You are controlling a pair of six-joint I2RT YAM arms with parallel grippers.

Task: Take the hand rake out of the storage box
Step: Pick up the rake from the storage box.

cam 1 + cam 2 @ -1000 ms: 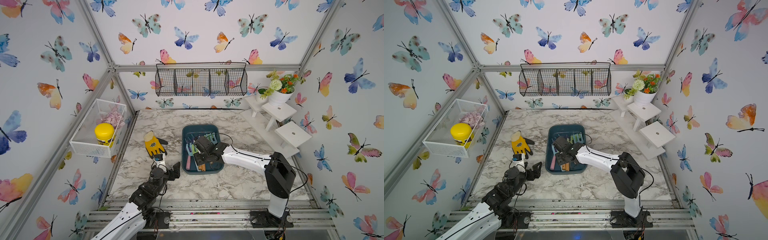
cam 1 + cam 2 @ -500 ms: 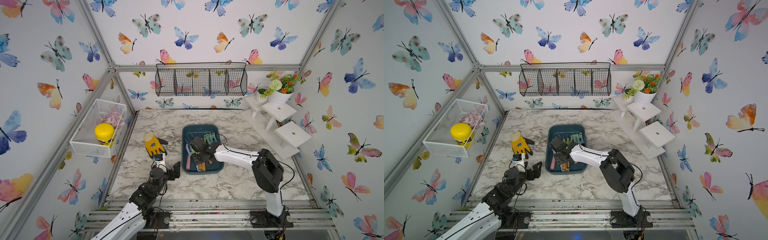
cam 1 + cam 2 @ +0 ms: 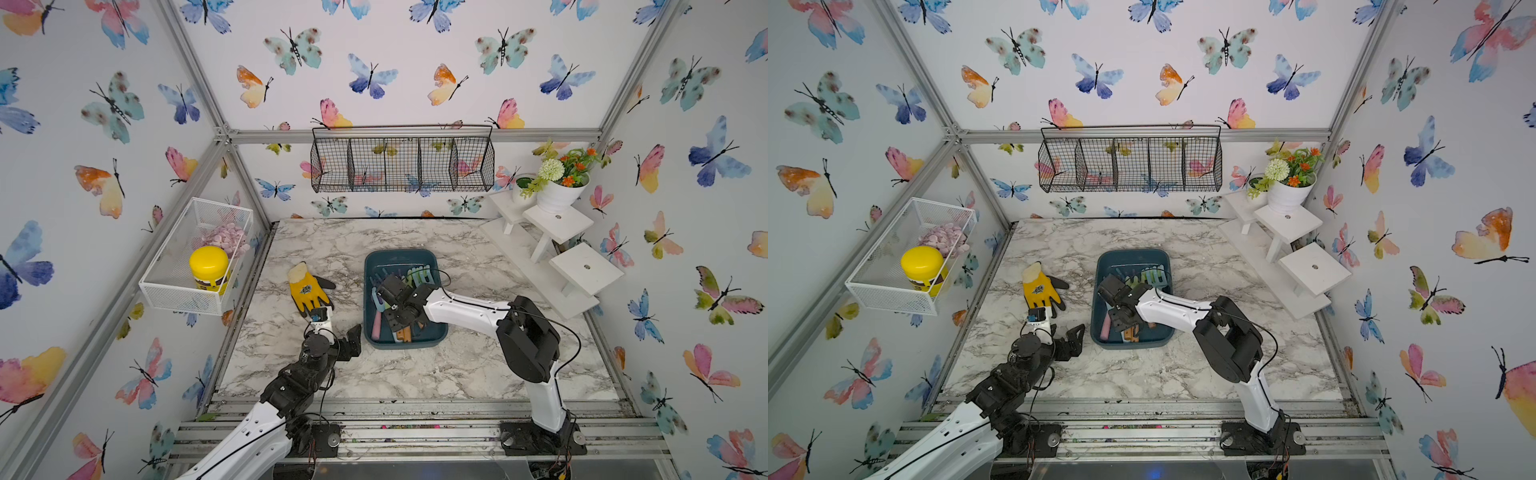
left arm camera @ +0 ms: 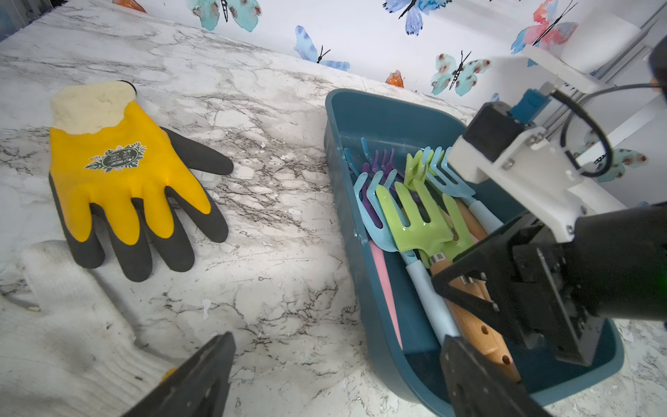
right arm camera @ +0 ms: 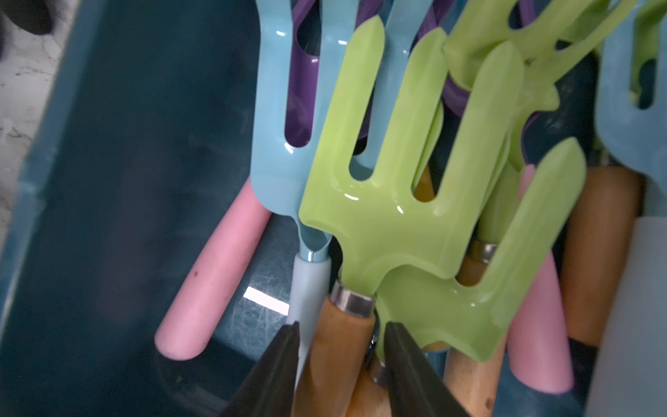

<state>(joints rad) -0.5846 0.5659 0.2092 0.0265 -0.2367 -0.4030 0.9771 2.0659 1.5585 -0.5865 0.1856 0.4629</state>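
The dark teal storage box (image 3: 405, 253) (image 3: 1133, 252) (image 4: 361, 97) sits mid-table and holds several hand rakes with green, blue and purple heads. My right gripper (image 5: 341, 325) (image 3: 398, 321) (image 4: 465, 289) reaches down into it. Its fingers stand close on both sides of the wooden handle of the topmost green hand rake (image 5: 389, 216) (image 4: 418, 224), just behind the metal ferrule. The rake still lies on the pile. My left gripper (image 4: 337, 337) (image 3: 353, 336) hovers open and empty just outside the box's near left corner.
A yellow and grey glove (image 3: 307, 291) (image 4: 122, 180) lies left of the box, with a white knit glove (image 4: 65, 325) nearer me. A white mesh basket (image 3: 195, 253) hangs left, a black wire basket (image 3: 401, 164) at the back, and white steps (image 3: 557, 249) with a flower pot (image 3: 557, 187) stand right.
The right arm's elbow has swung left and nearer the box, and its jaws have narrowed towards the green rake's wooden handle. The left arm has not moved.
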